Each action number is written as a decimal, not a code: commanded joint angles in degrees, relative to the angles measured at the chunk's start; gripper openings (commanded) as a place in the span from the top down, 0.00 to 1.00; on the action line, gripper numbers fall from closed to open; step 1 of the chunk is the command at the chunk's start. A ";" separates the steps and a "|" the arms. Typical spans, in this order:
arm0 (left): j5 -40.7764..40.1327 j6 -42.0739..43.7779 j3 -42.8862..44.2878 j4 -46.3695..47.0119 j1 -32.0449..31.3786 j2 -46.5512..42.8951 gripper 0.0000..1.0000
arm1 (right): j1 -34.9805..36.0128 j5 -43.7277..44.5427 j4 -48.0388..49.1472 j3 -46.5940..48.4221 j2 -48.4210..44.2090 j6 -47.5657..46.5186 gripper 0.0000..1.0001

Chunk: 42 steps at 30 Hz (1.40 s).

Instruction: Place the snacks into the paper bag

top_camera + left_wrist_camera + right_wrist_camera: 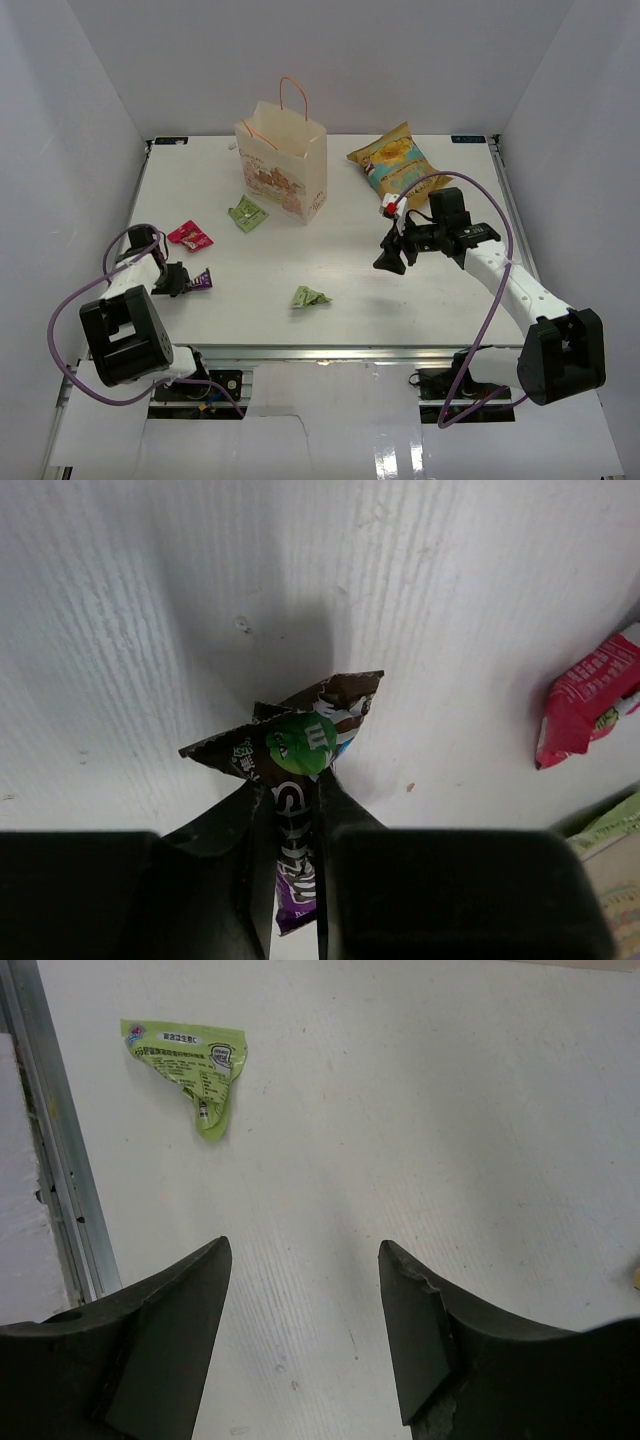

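The cream paper bag [283, 160] stands upright at the back middle. The yellow-and-teal crisp bag [394, 160] lies to its right. My left gripper [182, 279] is shut on a purple-and-brown candy packet [298, 770] at the table's left front; the packet also shows in the top view [203, 279]. A red packet [190, 236] lies just behind it and shows in the left wrist view [590, 695]. Two green packets lie on the table, one near the paper bag [246, 213] and one at the front middle [309, 297]. My right gripper [391, 254] is open and empty above the table; its view shows the front green packet [195, 1068].
A small red-and-white part shows by the crisp bag, on my right arm's wrist. A metal rail [55, 1150] runs along the table's front edge. White walls enclose the table on three sides.
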 commanded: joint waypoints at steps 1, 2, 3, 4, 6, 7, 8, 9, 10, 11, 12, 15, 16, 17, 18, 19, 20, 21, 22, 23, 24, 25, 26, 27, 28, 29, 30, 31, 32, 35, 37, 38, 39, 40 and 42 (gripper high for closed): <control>3.23 2.81 0.86 1.92 0.25 -2.07 0.77 | -0.55 -0.90 -0.03 0.31 -0.73 -0.93 0.33; 3.59 3.00 1.65 1.92 0.25 -2.60 0.79 | -0.55 -0.90 -0.12 0.39 -0.73 -0.93 0.33; 5.77 3.00 2.18 2.09 0.25 -3.21 0.84 | -0.55 -0.81 -0.20 0.39 -0.64 -1.10 0.33; 8.14 2.91 2.53 2.36 0.17 -4.70 0.86 | -0.64 -0.89 -0.20 0.48 -0.55 -1.10 0.33; 10.61 2.73 4.11 3.06 0.17 -6.02 0.91 | -0.73 -0.98 -0.38 0.74 -0.29 -1.10 0.33; 13.24 2.82 4.90 2.98 0.17 -6.64 0.93 | -0.73 -1.07 -0.47 0.83 -0.29 -1.10 0.33; 14.57 2.82 6.56 3.06 0.17 -6.73 0.93 | -0.73 -1.07 -0.47 1.01 -0.03 -1.10 0.33; 15.97 2.74 7.36 3.24 -0.01 -6.99 0.94 | -0.64 -1.07 -0.64 1.36 0.06 -1.19 0.33; 17.29 2.65 8.15 3.33 -0.27 -7.17 0.95 | -0.81 -0.98 -0.73 1.45 0.15 -1.28 0.33; 19.22 2.39 10.16 3.68 -0.80 -7.52 0.95 | -0.81 -0.98 -0.73 1.54 0.24 -1.19 0.33; 19.94 2.38 11.31 4.03 -1.76 -7.79 0.95 | -0.73 -0.98 -0.73 1.62 0.32 -1.19 0.33; 21.87 2.30 17.00 4.56 -3.69 -8.66 0.96 | -0.81 -1.33 -0.56 1.97 0.76 -1.19 0.33; 22.14 2.21 18.60 4.64 -4.14 -8.75 0.97 | -0.81 -1.51 -0.64 2.15 0.85 -1.19 0.33; 22.57 2.21 20.27 4.82 -4.49 -8.93 0.97 | -0.81 -1.51 -0.73 2.24 1.11 -1.10 0.33; 22.75 2.38 22.03 4.91 -5.19 -9.02 0.97 | -0.81 -1.60 -0.73 2.33 1.20 -1.10 0.33; 23.10 2.38 25.26 5.08 -5.54 -9.02 0.98 | -0.73 -1.60 -0.91 2.59 1.20 -1.28 0.33; 23.45 2.38 26.86 5.17 -5.81 -8.93 0.98 | -0.73 -1.69 -0.99 2.68 1.38 -1.37 0.33; 24.15 2.47 28.53 5.26 -6.42 -8.50 0.98 | -0.81 -1.77 -1.00 2.77 1.38 -1.37 0.33; 24.51 2.47 31.77 5.35 -6.77 -8.23 0.98 | -0.81 -1.86 -1.08 2.85 1.47 -1.37 0.33; 24.69 2.47 33.37 5.52 -7.56 -7.97 0.99 | -0.81 -1.95 -1.00 2.94 1.55 -1.37 0.33; 25.12 2.47 34.86 5.61 -8.00 -7.62 0.98 | -0.81 -2.04 -1.00 3.03 1.56 -1.37 0.33; 25.39 2.38 38.01 5.87 -8.44 -6.57 0.99 | -0.81 -2.21 -1.00 3.03 1.56 -1.37 0.33; 25.57 2.30 39.69 5.96 -9.58 -5.95 0.99 | -0.73 -2.39 -0.91 3.03 1.64 -1.28 0.33; 25.83 2.21 41.36 6.14 -10.20 -4.46 0.99 | -0.81 -2.39 -0.91 3.03 1.73 -1.19 0.33; 25.92 2.03 44.95 6.49 -10.90 -3.49 0.99 | -0.73 -2.48 -0.99 3.03 1.73 -1.10 0.33; 25.92 1.86 46.81 6.75 -12.39 -2.52 0.99 | -0.81 -2.39 -1.17 3.20 1.73 -1.19 0.33; 25.75 1.86 48.74 6.93 -13.19 -1.47 0.99 | -0.81 -2.39 -1.26 3.29 1.73 -1.28 0.33; 25.57 1.94 50.76 7.10 -13.98 0.89 0.99 | -0.81 -2.39 -1.43 3.38 1.64 -1.37 0.33; 25.39 1.94 54.61 7.19 -15.55 2.22 0.99 | -0.81 -2.30 -1.61 3.47 1.56 -1.45 0.33; 24.52 2.38 61.82 7.28 -18.28 7.67 0.99 | -0.81 -2.21 -1.52 3.21 1.12 -1.46 0.33; 23.90 2.47 64.83 7.28 -19.34 10.48 0.99 | -0.81 -2.13 -1.52 2.94 0.68 -1.37 0.33; 23.72 2.56 67.80 7.28 -19.87 13.28 0.99 | -0.81 -2.13 -1.44 2.77 0.59 -1.37 0.33; 23.55 2.65 69.40 7.37 -21.88 14.61 0.99 | -0.73 -2.13 -1.43 2.51 0.33 -1.28 0.33; 23.02 2.73 70.81 7.37 -22.42 16.02 0.99 | -0.81 -2.13 -1.43 2.42 0.15 -1.28 0.33; 22.58 2.73 74.85 7.46 -23.74 20.15 0.99 | -0.81 -1.95 -1.61 2.33 -0.02 -1.37 0.33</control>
